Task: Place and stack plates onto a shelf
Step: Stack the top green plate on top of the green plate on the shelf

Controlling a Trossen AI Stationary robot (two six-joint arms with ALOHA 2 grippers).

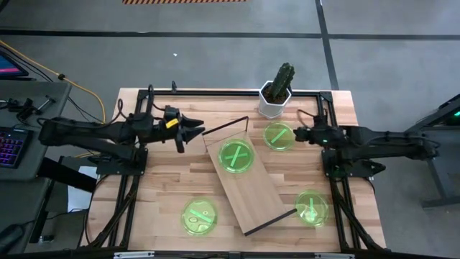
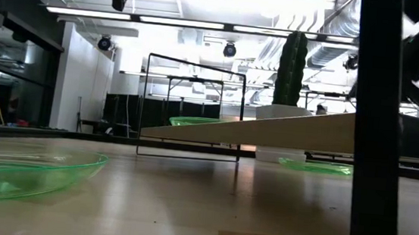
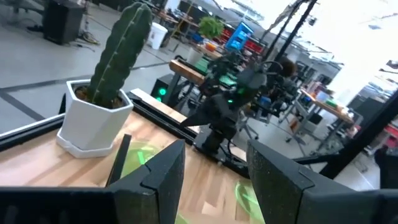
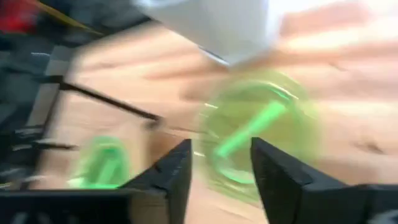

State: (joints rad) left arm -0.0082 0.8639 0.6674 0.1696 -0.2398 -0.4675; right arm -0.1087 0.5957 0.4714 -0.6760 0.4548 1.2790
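Observation:
The shelf (image 1: pixel 248 180), a long light-wood board with dark frame ends, lies slantwise across the table's middle. One green plate (image 1: pixel 236 156) rests on its far half. Three more plates lie flat on the tabletop: one near the cactus pot (image 1: pixel 278 135), one near right (image 1: pixel 311 207), one near left (image 1: pixel 199 216). My right gripper (image 1: pixel 296 133) hangs just right of the plate by the pot (image 4: pixel 261 130), slanting down, open (image 4: pixel 221 180), touching nothing. My left gripper (image 1: pixel 198 129) hovers level, left of the shelf's far end, open (image 3: pixel 214 186) and empty.
A white hexagonal pot with a cactus (image 1: pixel 277 93) stands at the table's far edge, close to the far plate. Dark frame rails (image 1: pixel 338 187) run along the table's left and right sides. Bare wood (image 1: pixel 165 173) shows between the shelf and the left rail.

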